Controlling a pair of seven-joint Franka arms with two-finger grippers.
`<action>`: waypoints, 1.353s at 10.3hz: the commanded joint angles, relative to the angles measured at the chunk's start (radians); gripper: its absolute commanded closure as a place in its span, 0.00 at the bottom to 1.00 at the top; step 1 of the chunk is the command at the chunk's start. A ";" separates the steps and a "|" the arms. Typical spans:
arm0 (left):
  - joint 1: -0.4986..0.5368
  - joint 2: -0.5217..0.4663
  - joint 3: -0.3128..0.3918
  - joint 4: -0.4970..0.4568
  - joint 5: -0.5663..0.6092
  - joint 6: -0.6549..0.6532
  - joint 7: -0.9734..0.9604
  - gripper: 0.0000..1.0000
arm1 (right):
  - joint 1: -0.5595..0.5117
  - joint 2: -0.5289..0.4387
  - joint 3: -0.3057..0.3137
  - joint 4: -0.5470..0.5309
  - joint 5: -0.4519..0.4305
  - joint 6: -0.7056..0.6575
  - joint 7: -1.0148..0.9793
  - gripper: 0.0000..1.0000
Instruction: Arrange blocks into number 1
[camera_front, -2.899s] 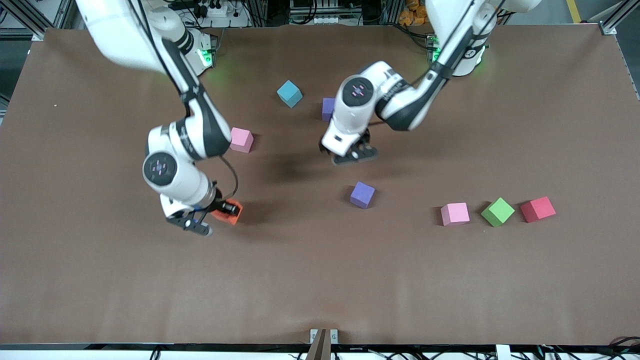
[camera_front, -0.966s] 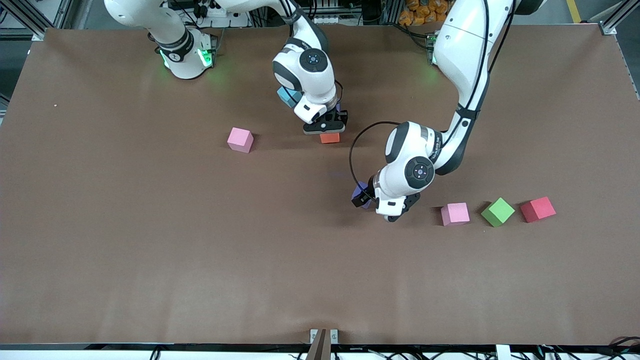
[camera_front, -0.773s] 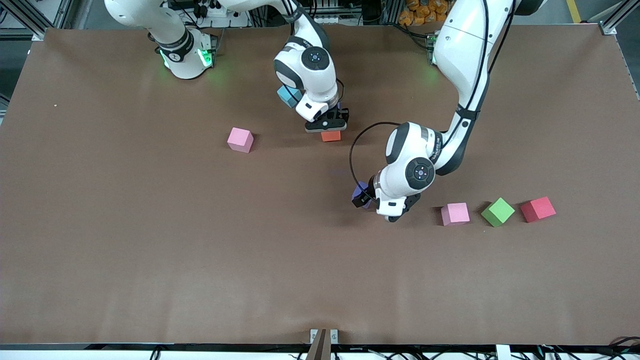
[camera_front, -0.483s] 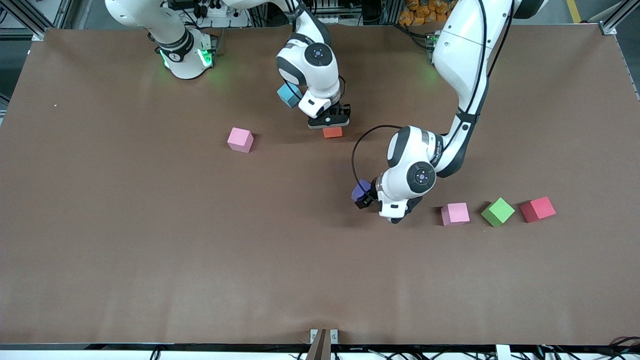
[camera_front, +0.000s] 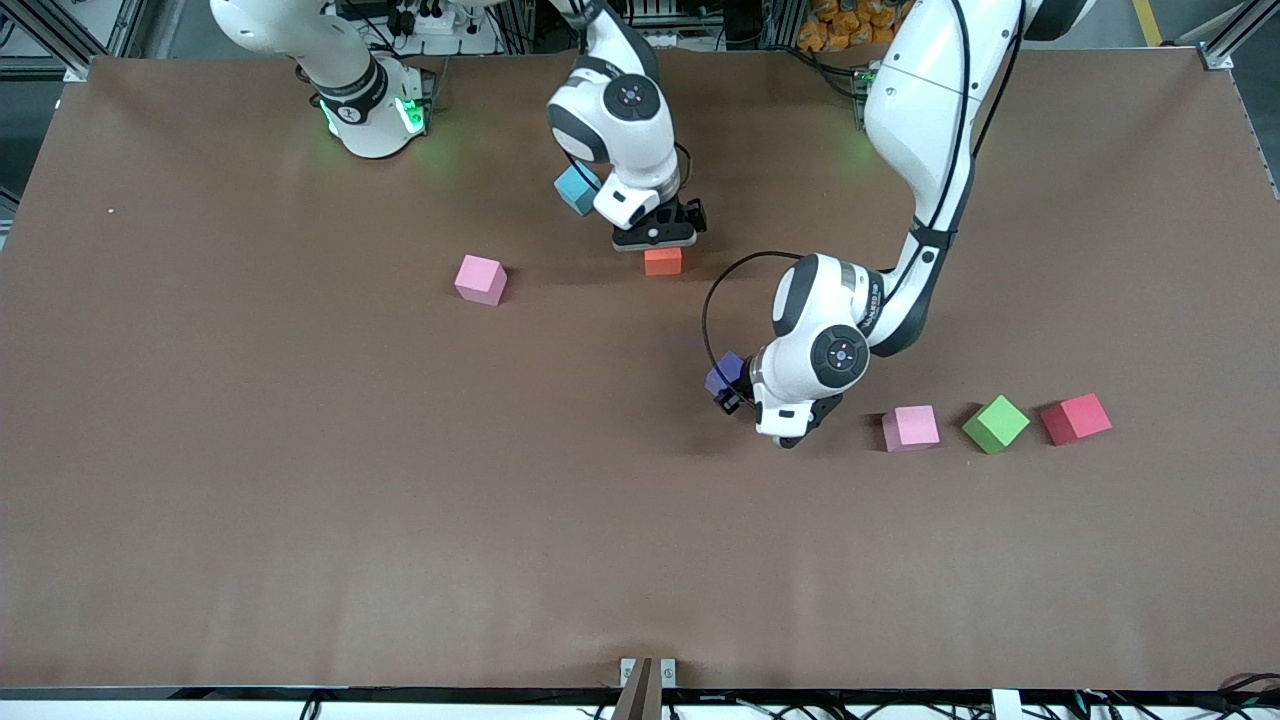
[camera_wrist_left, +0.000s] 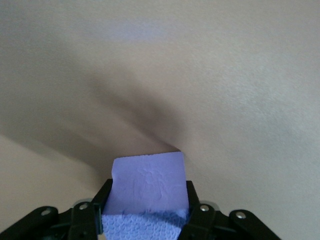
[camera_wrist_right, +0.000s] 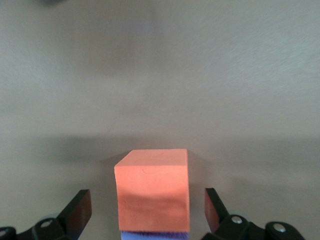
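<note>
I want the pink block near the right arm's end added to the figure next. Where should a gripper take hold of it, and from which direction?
Come straight down on the pink block and pinch two opposite vertical faces. It is a cube sitting flat on the table with open space all round, slightly turned, so the wrist should probably rotate to match its faces. The right gripper, open above the orange block, is the closer one.

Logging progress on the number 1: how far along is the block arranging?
Done: the orange block sits released between the right pincer's open fingers, against a purple block; the light blue block lies beside them. Under way: the left pincer is closing on the other purple block. Left: placing it, then a pink block.
</note>
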 joint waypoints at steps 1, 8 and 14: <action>-0.029 -0.016 0.008 0.011 -0.012 -0.020 0.111 0.97 | -0.017 -0.163 0.004 -0.162 -0.009 -0.006 -0.039 0.00; -0.150 -0.047 -0.072 0.009 0.110 -0.075 0.168 1.00 | -0.031 -0.336 0.011 -0.369 -0.006 -0.081 -0.456 0.00; -0.152 -0.076 -0.150 -0.046 0.201 -0.140 0.220 1.00 | -0.010 -0.426 0.012 -0.532 -0.006 0.065 -0.488 0.00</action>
